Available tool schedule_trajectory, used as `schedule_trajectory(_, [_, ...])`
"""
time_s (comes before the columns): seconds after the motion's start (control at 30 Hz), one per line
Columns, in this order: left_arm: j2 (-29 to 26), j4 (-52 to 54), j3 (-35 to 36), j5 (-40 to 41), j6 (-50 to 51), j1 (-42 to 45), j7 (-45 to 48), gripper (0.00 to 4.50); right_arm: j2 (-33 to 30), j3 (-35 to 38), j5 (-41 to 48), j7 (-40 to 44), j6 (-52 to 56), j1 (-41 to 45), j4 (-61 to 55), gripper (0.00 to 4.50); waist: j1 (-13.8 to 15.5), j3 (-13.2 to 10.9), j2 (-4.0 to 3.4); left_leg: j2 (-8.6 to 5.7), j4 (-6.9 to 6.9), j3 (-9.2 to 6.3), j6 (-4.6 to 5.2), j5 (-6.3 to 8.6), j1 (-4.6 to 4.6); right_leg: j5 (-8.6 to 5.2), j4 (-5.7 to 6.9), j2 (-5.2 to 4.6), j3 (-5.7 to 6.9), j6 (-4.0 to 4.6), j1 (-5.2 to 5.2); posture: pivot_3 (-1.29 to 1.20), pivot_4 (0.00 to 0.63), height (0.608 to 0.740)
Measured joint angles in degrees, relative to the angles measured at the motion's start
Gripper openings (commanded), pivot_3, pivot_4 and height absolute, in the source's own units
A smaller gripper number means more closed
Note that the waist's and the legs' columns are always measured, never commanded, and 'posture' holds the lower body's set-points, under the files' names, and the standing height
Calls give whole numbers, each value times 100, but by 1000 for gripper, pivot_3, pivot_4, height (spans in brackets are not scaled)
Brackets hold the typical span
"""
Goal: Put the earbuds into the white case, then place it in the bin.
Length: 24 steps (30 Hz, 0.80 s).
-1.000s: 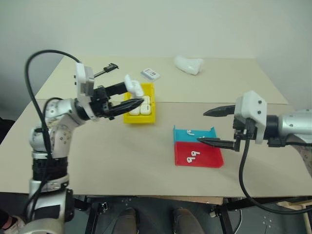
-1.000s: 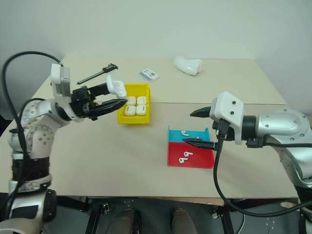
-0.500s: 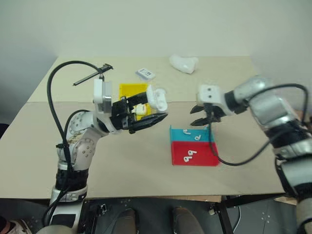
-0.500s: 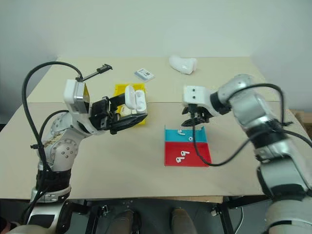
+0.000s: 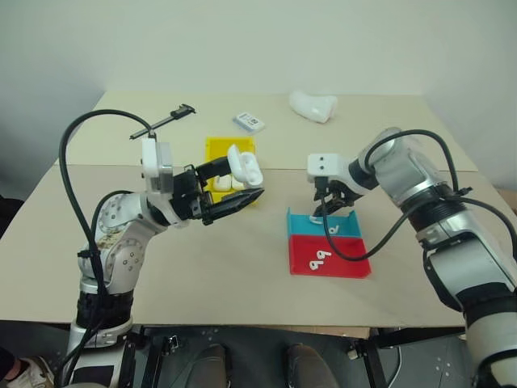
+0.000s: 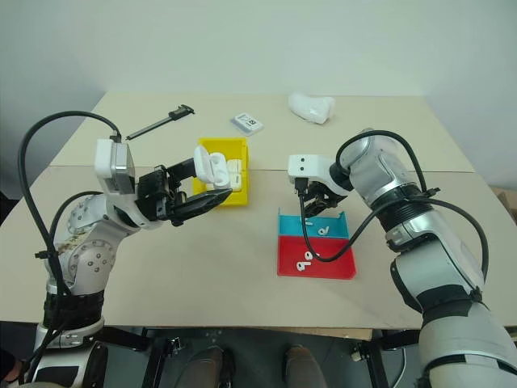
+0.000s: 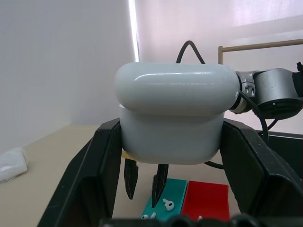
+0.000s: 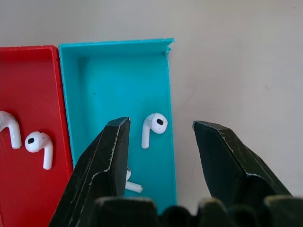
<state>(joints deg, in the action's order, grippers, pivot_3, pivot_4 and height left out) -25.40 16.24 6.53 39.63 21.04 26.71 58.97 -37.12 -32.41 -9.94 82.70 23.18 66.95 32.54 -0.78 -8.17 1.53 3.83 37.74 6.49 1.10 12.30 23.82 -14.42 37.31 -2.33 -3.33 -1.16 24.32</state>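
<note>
White case (image 7: pixel 171 116): glossy, rounded, lid seam showing, sitting clamped in left claw (image 5: pixel 230 187), hovering just beside yellow bin (image 5: pixel 216 148) holding lookalike cases. Right claw (image 8: pixel 161 137) hanging fingers apart over teal tray (image 8: pixel 118 71), straddling one stemmed earbud (image 8: pixel 153 126). Red tray (image 8: pixel 28 85) touching teal tray, carrying two more earbuds.

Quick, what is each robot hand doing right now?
Left tool: shut on a small glossy white case.
Right tool: open, over a tiny white earbud.
</note>
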Motion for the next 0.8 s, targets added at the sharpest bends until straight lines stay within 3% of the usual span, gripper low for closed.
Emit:
schedule_trajectory(0.27, [-26, 142, -37, 84, 8, -104, -5, 2792, -1167, 549, 742, 648, 437, -742, -2434, 2592, 15, -2, -5, 2, 1, -3, 0, 2, -6, 0, -7, 0, 4, 0, -11, 0, 150, 740])
schedule_trajectory(0.6, [4, 150, -251, 98, 10, -108, 56, 2792, -1342, 411, 900, 657, 884, -1458, -3553, 2592, -9, -2, -6, 1, 1, -4, 0, 2, -8, -3, 11, 3, -1, 3, -3, 0, 150, 740])
schedule_trajectory(0.73, [12, 153, -278, 98, 10, -108, 51, 2792, -1340, 324, 895, 641, 1001, -1665, -3750, 1734, 4, -2, -6, 0, 1, -5, 0, 2, -8, -3, 10, 2, 1, 2, -4, 0, 150, 740])
schedule_trajectory(0.8, [12, 153, -287, 98, 10, -108, 50, 2792, -1328, 241, 889, 613, 1092, -1753, -3845, 1734, 5, -2, -6, 0, 1, -5, 0, 2, -8, -3, 9, 2, 1, 2, -4, 0, 150, 740])
